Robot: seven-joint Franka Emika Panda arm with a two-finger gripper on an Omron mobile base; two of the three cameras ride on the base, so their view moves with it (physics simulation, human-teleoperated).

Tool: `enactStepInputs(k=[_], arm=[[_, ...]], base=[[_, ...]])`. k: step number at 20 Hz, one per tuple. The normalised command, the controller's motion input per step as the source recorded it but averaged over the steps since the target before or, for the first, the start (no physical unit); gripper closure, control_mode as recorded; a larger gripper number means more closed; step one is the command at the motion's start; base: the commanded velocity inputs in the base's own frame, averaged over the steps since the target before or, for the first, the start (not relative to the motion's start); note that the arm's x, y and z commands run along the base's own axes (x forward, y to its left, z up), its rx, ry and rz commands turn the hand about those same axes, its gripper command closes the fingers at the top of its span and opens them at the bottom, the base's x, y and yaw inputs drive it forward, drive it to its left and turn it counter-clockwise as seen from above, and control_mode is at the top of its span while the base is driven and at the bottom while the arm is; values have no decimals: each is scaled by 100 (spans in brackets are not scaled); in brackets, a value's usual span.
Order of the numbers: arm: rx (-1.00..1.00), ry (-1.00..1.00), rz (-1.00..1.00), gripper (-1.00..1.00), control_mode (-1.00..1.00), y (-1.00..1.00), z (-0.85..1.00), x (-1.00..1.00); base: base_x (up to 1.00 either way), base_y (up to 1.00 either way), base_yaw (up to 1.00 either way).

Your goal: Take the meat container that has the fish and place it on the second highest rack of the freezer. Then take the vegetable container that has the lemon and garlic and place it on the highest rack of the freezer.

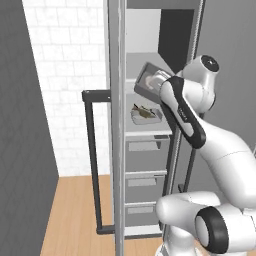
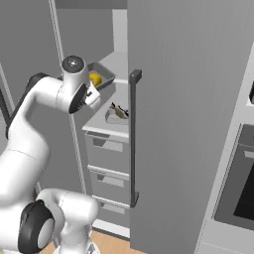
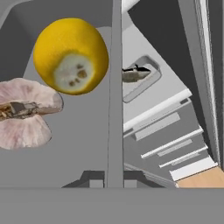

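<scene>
My gripper [image 3: 114,178] is shut on the rim wall of the grey vegetable container [image 3: 65,148], which holds the yellow lemon [image 3: 70,54] and the pinkish garlic [image 3: 26,111]. In the base views this container [image 1: 146,80] hangs tilted inside the open freezer [image 1: 150,132], with the lemon [image 2: 95,79] showing in it. Below it, the meat container [image 1: 145,116] with the dark fish [image 3: 134,74] rests on a light-grey shelf just above the drawers. My forearm hides the fingers in the left base view.
The freezer door [image 1: 116,150] stands open to the left, edge-on, with its black bar handle [image 1: 92,160]. Grey drawers [image 1: 145,180] sit under the shelves. A tall grey door [image 2: 188,124] with a long handle stands close on the right. The oven [image 2: 240,188] is far right.
</scene>
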Motion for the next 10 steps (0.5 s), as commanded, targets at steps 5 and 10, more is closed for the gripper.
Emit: enactStepInputs(k=[5,10], arm=[[-1,0,0,100,-100,0,10,50],[0,0,0,100,-100,0,8,47]], base=[[0,0,0],[0,0,0]])
